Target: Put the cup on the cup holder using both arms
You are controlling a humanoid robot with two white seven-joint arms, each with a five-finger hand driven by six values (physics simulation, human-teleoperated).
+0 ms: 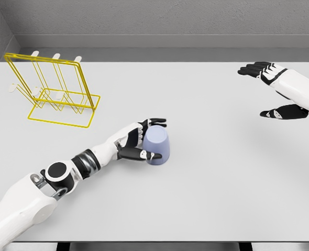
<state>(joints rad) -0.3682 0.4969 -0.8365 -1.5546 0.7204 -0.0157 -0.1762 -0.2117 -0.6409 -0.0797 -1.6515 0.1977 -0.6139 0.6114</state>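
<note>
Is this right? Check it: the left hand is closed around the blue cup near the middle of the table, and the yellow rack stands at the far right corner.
Not quite. The left hand is closed around the blue cup near the middle of the table, but the yellow rack stands at the far left corner, not the right. The head view shows it.

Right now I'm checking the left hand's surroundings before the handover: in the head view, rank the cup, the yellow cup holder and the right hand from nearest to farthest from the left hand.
1. Cup: in the left hand, fingers around it, centre of the table.
2. Yellow cup holder: at the table's far left, apart.
3. Right hand: far right, open above the table.
</note>
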